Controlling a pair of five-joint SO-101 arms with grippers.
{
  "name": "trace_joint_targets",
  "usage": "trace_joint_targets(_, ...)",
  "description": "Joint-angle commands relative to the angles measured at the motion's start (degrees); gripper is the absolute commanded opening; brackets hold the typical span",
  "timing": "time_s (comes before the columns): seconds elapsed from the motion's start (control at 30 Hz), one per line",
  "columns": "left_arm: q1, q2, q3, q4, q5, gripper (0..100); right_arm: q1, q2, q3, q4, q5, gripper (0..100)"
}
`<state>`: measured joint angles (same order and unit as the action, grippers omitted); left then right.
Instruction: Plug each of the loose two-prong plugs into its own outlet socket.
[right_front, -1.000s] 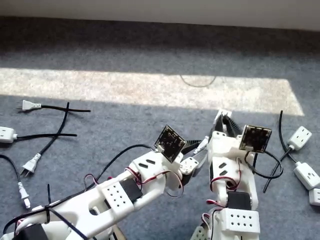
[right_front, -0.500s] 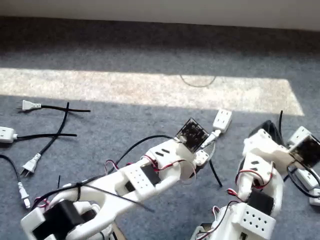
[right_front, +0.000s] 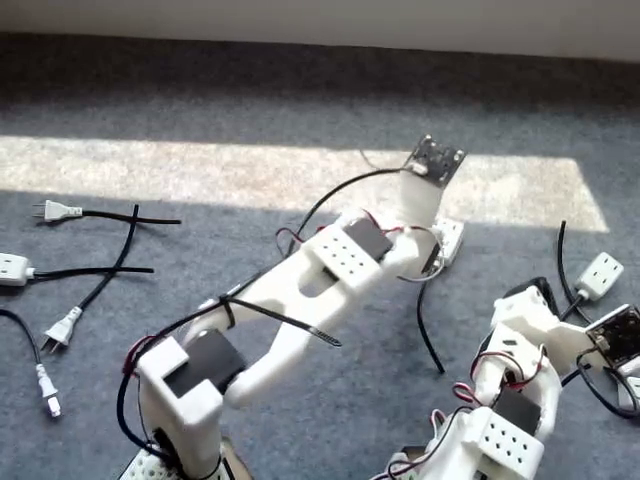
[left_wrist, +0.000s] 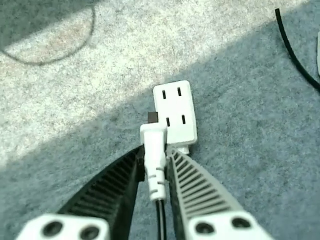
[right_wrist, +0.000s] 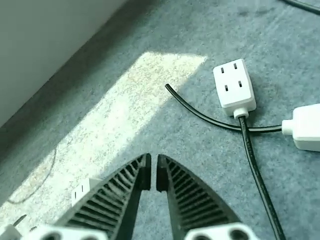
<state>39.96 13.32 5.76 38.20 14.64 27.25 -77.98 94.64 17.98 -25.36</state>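
Note:
My left gripper (left_wrist: 152, 167) is shut on a white two-prong plug (left_wrist: 154, 150) with a black cord. The plug's prongs sit at the edge of a white outlet socket (left_wrist: 174, 112) on the grey carpet, beside its nearer pair of slots. From above, the left arm stretches up the middle to that outlet socket (right_front: 450, 240). My right gripper (right_wrist: 153, 172) is shut with nothing in it, hovering over the carpet short of another outlet socket (right_wrist: 234, 90). The right arm (right_front: 520, 345) stands at the lower right. Three loose plugs (right_front: 55, 210) (right_front: 62, 328) (right_front: 45, 385) lie far left.
A white outlet (right_front: 12, 268) with a black cord lies at the left edge. More outlets (right_front: 600, 272) and cords cluster at the right edge. A cut black cord end (right_wrist: 170, 89) lies near the right gripper. A sunlit band (right_front: 200, 175) crosses the carpet.
The left arm has stretched forward and to the right, carrying the plug to the outlet socket. The right arm has swung away from that outlet to the right.

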Motion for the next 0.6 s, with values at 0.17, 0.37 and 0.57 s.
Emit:
trace_joint_targets(0.17, -1.8, 23.8, -48.5, 31.8, 15.6, 1, -3.3, -0.6, 1.5, -1.1, -0.5, 3.7)
trace_joint_targets(0.37, -2.9, 41.0, -72.3, 41.8, 31.6, 1, -4.0, -0.6, 1.5, -1.1, -0.4, 3.7)
trace_joint_targets(0.57, -1.4, 49.4, -93.1, 49.1, 42.5, 1, -4.0, -0.6, 1.5, -1.1, -0.4, 3.7)
